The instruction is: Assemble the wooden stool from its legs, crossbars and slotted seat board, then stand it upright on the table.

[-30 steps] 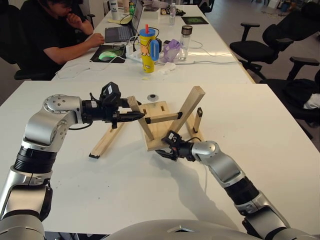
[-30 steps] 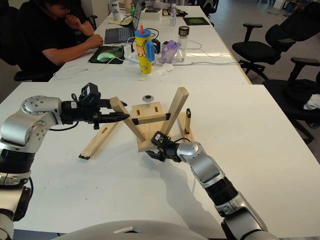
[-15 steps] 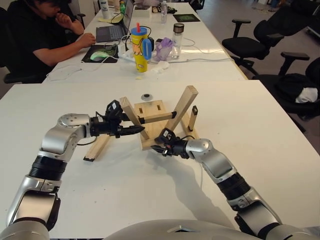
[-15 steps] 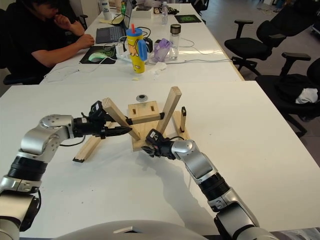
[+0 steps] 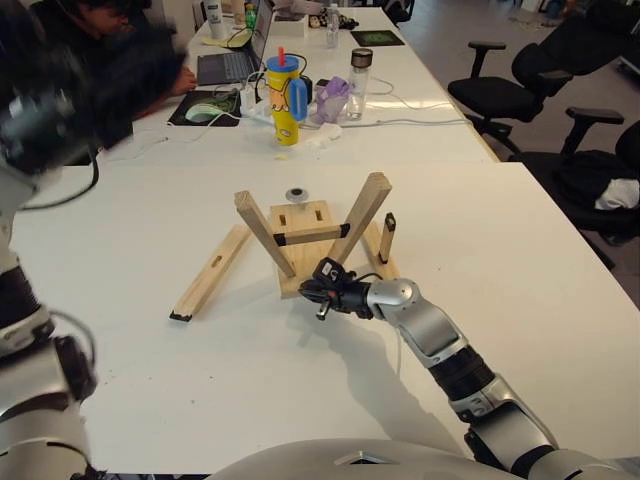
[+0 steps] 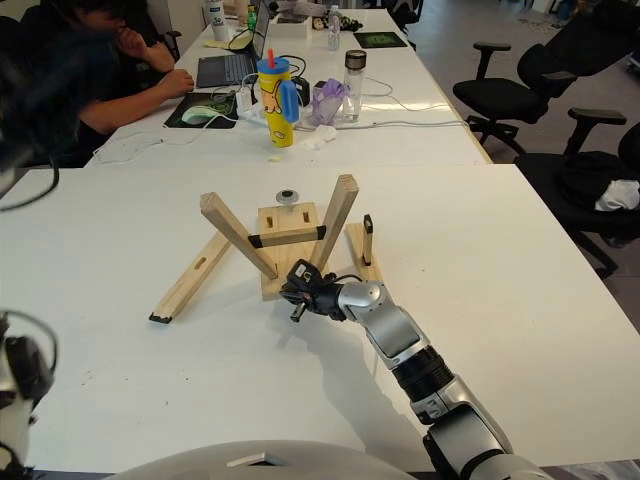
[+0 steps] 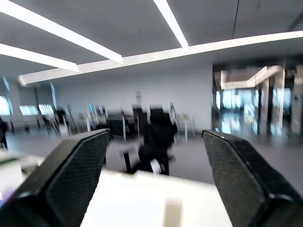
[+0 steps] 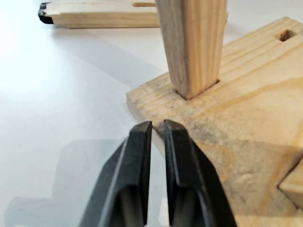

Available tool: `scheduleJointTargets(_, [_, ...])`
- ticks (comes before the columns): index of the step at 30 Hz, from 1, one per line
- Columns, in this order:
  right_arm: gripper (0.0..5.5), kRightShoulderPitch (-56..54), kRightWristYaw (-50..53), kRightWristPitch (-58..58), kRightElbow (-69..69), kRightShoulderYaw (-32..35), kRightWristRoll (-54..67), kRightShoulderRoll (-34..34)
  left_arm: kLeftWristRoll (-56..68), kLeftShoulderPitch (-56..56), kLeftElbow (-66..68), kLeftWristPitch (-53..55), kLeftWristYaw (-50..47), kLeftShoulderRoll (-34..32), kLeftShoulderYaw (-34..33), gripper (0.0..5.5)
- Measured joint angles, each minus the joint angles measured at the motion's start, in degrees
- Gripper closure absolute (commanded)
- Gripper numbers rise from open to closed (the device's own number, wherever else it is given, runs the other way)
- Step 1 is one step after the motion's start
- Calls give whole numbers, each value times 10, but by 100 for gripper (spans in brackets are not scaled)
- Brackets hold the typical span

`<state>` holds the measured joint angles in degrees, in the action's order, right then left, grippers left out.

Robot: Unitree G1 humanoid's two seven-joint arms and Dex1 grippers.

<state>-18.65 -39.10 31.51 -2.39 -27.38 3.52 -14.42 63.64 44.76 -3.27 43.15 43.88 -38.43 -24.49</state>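
Note:
The slotted seat board lies flat on the white table. Two legs stand tilted in its slots, joined by a crossbar. A loose leg lies to the left, and a short crossbar leans at the board's right side. My right gripper is shut and holds nothing, its tips at the board's near corner, beside the foot of one leg. My left arm is raised high at the far left, its gripper open and pointing out into the room.
A small round disc lies just behind the board. On the farther table stand a yellow cup, a bottle and a laptop. Office chairs stand to the right. Bare table surrounds the stool parts.
My left gripper has left the stool's left leg and swung up and away to the far left. The right gripper stays at the board's near corner.

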Motion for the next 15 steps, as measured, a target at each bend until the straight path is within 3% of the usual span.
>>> scheduleJointTargets(3, [548, -1, -5, -1, -4, -1, 4, 3, -22, 43, -30, -44, -103, 77, 25, 189])
scheduleJointTargets(5, [548, -1, -4, -2, -7, -2, 4, 4, -65, 29, -43, -37, -140, 101, 80, 189])
scheduleJointTargets(9, [548, -5, -5, -14, -7, 0, 13, 7, -181, -128, -52, -56, -170, 119, 225, 189])
scheduleJointTargets(12, [548, -9, 0, -15, -21, -1, 13, 10, -228, -154, -78, -108, -193, 124, 246, 189])
scheduleJointTargets(15, [548, -11, 7, -15, -33, -1, 13, 10, -283, -170, -83, -176, -247, 175, 243, 189])
